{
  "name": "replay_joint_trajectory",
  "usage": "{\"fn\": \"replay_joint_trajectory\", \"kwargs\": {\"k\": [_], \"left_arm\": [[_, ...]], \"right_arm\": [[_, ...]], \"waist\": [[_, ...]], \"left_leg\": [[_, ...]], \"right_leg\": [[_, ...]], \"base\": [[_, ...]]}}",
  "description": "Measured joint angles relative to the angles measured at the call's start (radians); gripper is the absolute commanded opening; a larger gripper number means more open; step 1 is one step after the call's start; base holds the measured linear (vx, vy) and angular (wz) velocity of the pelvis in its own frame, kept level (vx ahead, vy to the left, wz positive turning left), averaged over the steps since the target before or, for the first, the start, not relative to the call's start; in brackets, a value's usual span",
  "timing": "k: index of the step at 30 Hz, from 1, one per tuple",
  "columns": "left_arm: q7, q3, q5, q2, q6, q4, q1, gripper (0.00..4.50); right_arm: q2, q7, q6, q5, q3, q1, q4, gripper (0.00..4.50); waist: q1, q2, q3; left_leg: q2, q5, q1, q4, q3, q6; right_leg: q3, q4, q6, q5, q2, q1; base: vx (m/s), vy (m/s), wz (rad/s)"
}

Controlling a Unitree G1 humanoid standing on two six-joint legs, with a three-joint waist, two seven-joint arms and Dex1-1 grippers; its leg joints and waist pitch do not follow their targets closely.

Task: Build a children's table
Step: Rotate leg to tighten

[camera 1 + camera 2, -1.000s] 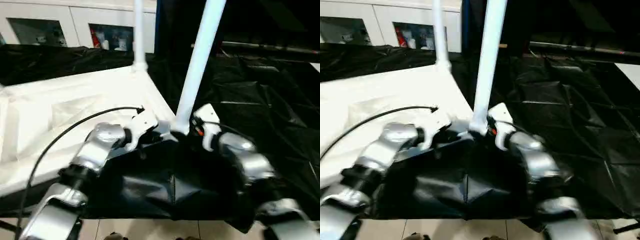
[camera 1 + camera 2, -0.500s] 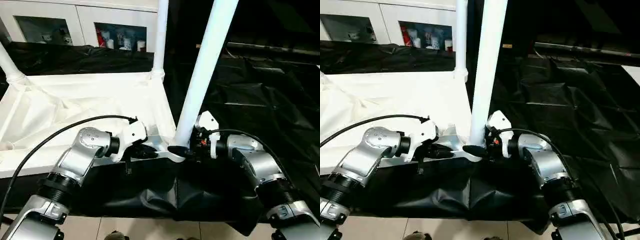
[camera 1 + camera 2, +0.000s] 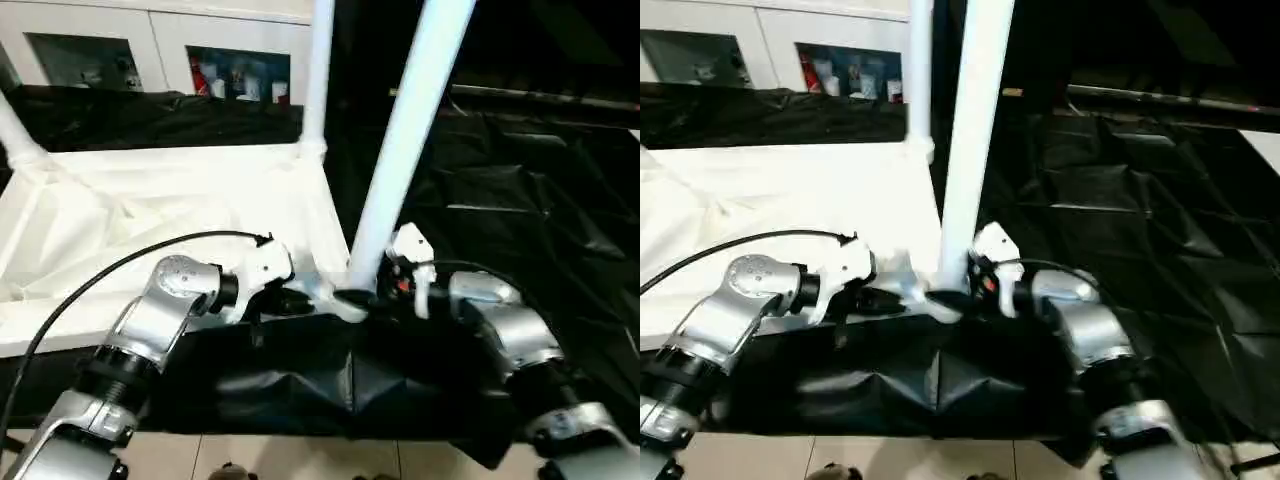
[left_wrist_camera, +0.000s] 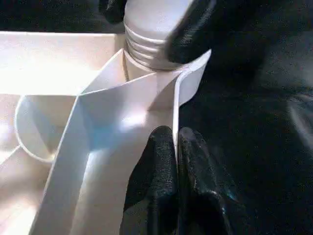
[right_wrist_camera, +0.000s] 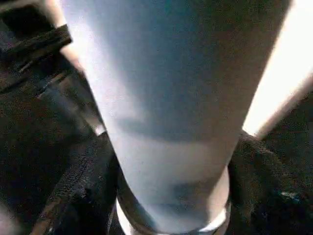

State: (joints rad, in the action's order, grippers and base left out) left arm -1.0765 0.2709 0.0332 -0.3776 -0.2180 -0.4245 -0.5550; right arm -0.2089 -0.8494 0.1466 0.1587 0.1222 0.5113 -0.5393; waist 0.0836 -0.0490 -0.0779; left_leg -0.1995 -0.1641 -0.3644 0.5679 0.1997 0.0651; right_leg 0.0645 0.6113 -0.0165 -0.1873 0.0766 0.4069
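The left claw (image 4: 176, 161) is clenched on the thin side rim of the table top (image 3: 150, 200), its two black fingertips (image 4: 159, 156) pinching that white wall just beside the near corner socket (image 4: 161, 73). In the left wrist view a black finger (image 4: 190, 27) of the other claw presses against the ribbed foot of the leg standing in that socket.

The right claw (image 3: 385, 285) sits at the base of this near leg (image 3: 405, 140), on the far side of the socket from the left claw. It reaches around the tube's foot, but whether it is gripping or loose I cannot tell. The right wrist view looks down along the same leg (image 5: 166, 98), with its foot seated in the socket ring.

The table top lies upside down on a counter draped in black sheet (image 3: 520, 200), ribbed underside facing up, stretching away from the near corner socket. From that socket, a second leg (image 3: 318, 70) stands upright at the next corner further back, and a third leg (image 3: 15, 130) tilts up at the far left corner.

Beyond the table top stands a white cabinet (image 3: 150, 50) with glass-fronted shelves holding small items. A black cable (image 3: 120, 265) arcs over the top to the left wrist.
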Motion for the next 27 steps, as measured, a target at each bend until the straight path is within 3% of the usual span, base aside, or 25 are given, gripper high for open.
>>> {"fn": "replay_joint_trajectory", "kwargs": {"k": [6, 12, 13, 19, 22, 27], "left_arm": [[0.199, 0.0, 0.052, 0.123, -0.046, -0.102, -0.074, 0.0], [0.251, -0.002, 0.061, 0.171, -0.063, -0.148, -0.105, 0.0], [0.25, -0.002, 0.061, 0.171, -0.063, -0.15, -0.107, 0.0], [0.226, -0.001, 0.059, 0.157, -0.049, -0.147, -0.105, 0.0], [0.186, -0.001, 0.052, 0.124, -0.031, -0.123, -0.087, 0.0], [0.047, 0.0, 0.015, 0.047, 0.014, -0.056, -0.036, 0.0]], "right_arm": [[0.13, 0.365, 0.028, -0.014, -0.093, 0.03, -0.055, 2.68], [0.16, 0.454, 0.016, -0.044, -0.107, 0.038, -0.066, 2.68], [0.16, 0.453, 0.013, -0.043, -0.109, 0.04, -0.068, 3.03], [0.138, 0.387, 0.019, -0.035, -0.105, 0.043, -0.066, 3.57], [0.062, 0.254, 0.037, -0.036, -0.059, 0.041, -0.04, 3.86], [-0.065, -0.018, 0.038, -0.024, 0.014, -0.001, 0.053, 3.86]], "waist": [[-0.008, 0.0, 0.0], [-0.003, 0.002, 0.001], [-0.002, 0.003, 0.001], [-0.001, 0.003, 0.001], [0.0, 0.003, 0.001], [0.005, 0.004, 0.0]], "left_leg": [[0.001, 0.0, 0.005, 0.002, 0.0, 0.0], [0.001, 0.0, 0.006, -0.001, 0.0, 0.0], [0.001, 0.0, 0.006, -0.001, 0.0, 0.0], [0.002, 0.0, 0.006, -0.002, 0.0, 0.0], [0.001, 0.0, 0.006, -0.005, 0.0, 0.0], [0.001, 0.0, 0.006, -0.011, 0.0, 0.0]], "right_leg": [[-0.002, -0.001, 0.003, -0.001, 0.0, -0.004], [-0.002, -0.001, 0.005, -0.002, 0.001, -0.005], [-0.002, -0.001, 0.005, -0.002, 0.001, -0.005], [-0.002, -0.002, 0.006, -0.002, 0.001, -0.004], [-0.001, -0.001, 0.006, -0.003, 0.0, -0.003], [0.001, -0.001, 0.002, -0.005, 0.0, -0.003]], "base": [[0.0, 0.0, 0.0], [0.0, 0.0, 0.0], [0.0, 0.0, 0.0], [0.0, 0.0, 0.0], [0.0, 0.0, 0.0], [0.0, 0.0, 0.0]]}}
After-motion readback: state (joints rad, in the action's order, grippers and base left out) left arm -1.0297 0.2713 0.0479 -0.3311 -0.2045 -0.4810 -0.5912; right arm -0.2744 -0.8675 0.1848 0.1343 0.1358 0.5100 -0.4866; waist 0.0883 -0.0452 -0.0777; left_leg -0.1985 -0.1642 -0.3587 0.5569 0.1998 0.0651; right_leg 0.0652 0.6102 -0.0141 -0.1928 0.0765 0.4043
